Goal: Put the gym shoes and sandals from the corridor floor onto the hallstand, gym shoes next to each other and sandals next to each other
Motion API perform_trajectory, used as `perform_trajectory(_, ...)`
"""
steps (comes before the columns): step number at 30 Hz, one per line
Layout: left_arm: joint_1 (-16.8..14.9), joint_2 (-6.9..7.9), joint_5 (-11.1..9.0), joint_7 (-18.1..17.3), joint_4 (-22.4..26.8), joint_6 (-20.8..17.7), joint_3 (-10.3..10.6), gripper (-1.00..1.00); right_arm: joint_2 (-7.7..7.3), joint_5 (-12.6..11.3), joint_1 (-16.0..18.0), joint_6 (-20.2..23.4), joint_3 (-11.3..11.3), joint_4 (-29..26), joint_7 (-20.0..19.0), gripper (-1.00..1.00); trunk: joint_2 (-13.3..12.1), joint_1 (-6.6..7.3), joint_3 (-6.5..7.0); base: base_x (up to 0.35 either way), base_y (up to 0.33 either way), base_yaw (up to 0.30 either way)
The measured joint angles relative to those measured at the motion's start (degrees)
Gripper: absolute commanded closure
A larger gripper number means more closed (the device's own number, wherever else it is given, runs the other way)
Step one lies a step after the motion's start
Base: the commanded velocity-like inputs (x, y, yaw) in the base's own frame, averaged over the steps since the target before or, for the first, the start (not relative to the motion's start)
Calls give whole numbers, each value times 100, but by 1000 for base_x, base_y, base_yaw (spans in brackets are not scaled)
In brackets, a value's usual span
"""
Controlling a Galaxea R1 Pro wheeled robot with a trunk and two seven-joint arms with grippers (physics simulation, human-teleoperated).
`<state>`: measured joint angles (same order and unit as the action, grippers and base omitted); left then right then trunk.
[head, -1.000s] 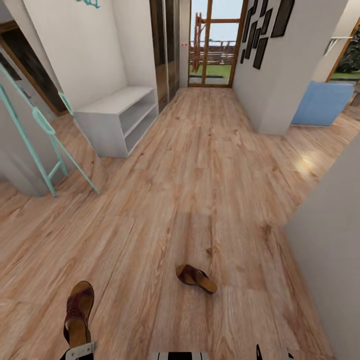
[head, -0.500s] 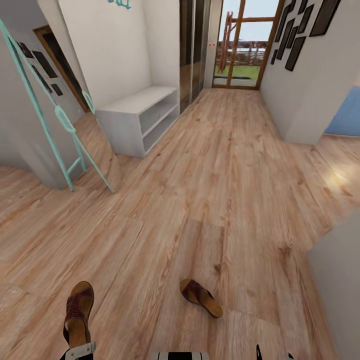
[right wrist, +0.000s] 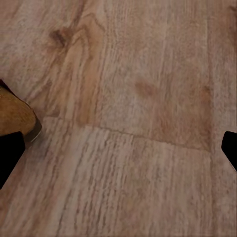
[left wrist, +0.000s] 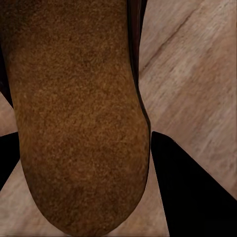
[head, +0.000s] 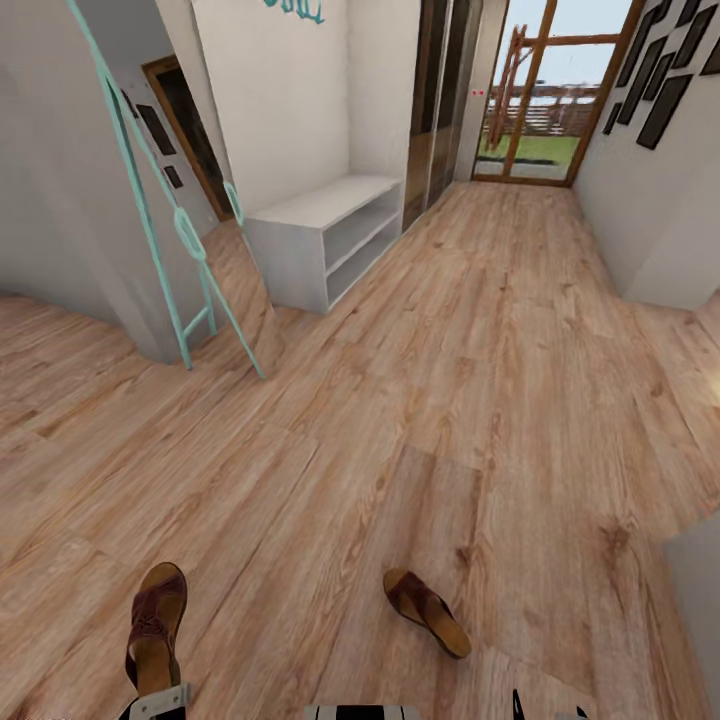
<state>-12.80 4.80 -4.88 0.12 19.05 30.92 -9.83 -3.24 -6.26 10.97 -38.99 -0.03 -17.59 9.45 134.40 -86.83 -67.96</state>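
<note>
1. Looking down from the head view, the wood floor [head: 470, 330] runs toward a glass door. A pale grey shoe rack [head: 325, 235] stands against the left wall, well ahead, under teal letters. Both of its open shelves and its top look bare from here. One brown sandal [head: 427, 611] lies on the floor near the bottom of the picture, toward the middle. The other sandal [head: 155, 625] sits at the lower left, toe pointing away, raised over the left pincer [head: 158, 700] (a pale bracket at the picture's edge). No sneakers are visible on the stretch of floor in view.

2. From the left wrist view, the carried sandal's tan footbed [left wrist: 74, 113] sits between the two dark fingers [left wrist: 192, 187], with floor planks beyond. The left pincer appears clamped on this sandal.

3. From the right wrist view, bare planks fill the gap between the two dark fingertips [right wrist: 10, 153], which stand far apart, so the right pincer [right wrist: 118, 150] is spread wide and holds nothing. The heel of the loose sandal [right wrist: 17, 116] shows just beside one fingertip.

4. Judging progress: nothing is on the rack yet. One sandal is in hand, the second waits on the floor, and both sneakers remain to be found and shelved.
</note>
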Motion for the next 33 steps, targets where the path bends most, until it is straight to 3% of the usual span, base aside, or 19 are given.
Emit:
perform_trajectory(10,0,-7,5,-3,-2,1,7,100,0,1,0,0,-1,0,0,-100,0,0,59,172,-165,219)
perform_trajectory(33,0,1,5,0,-2,3,5,100,0,1,0,0,-1,0,0,-100,0,-3,194,-21,-24,219)
